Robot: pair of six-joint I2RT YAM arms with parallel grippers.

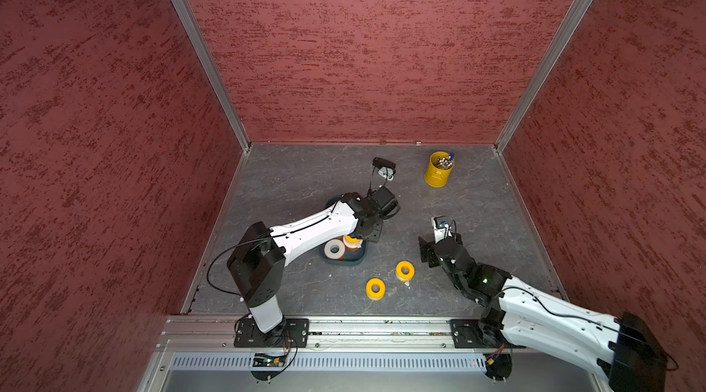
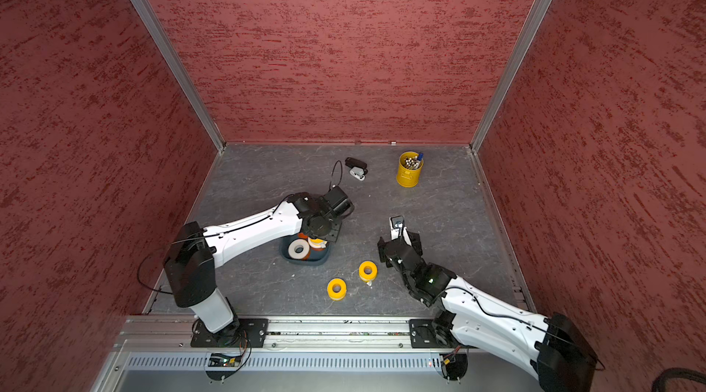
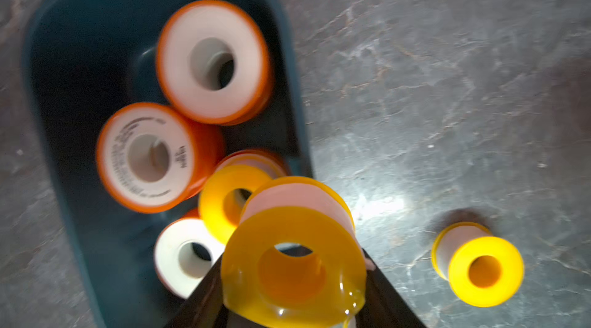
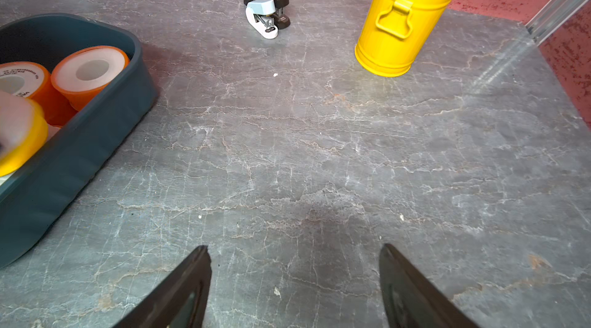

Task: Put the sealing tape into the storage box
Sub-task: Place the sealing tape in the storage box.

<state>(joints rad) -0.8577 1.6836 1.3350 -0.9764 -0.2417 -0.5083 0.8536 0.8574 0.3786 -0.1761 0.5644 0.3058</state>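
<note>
The storage box (image 1: 345, 263) (image 2: 305, 263) (image 3: 48, 86) (image 4: 80, 150) is a dark teal tray left of the table's centre. Inside lie orange-sided sealing tape rolls (image 3: 212, 61) (image 3: 147, 157), a white-faced one (image 3: 185, 256) and a yellow one (image 3: 224, 201). My left gripper (image 1: 359, 235) (image 3: 292, 257) hangs over the box's right edge, shut on a yellow tape roll (image 3: 294, 214) (image 1: 352, 241). Two more yellow rolls (image 1: 375, 288) (image 1: 405, 271) stand on the table in front of the box. My right gripper (image 1: 439, 243) (image 4: 294, 256) is open above bare table, holding nothing.
A black-and-white stapler (image 1: 384, 168) (image 4: 267, 10) lies behind the box. A yellow pen cup (image 1: 439, 169) (image 4: 403, 22) stands at the back right. Red walls close in three sides, and a metal rail (image 1: 382, 327) runs along the front edge.
</note>
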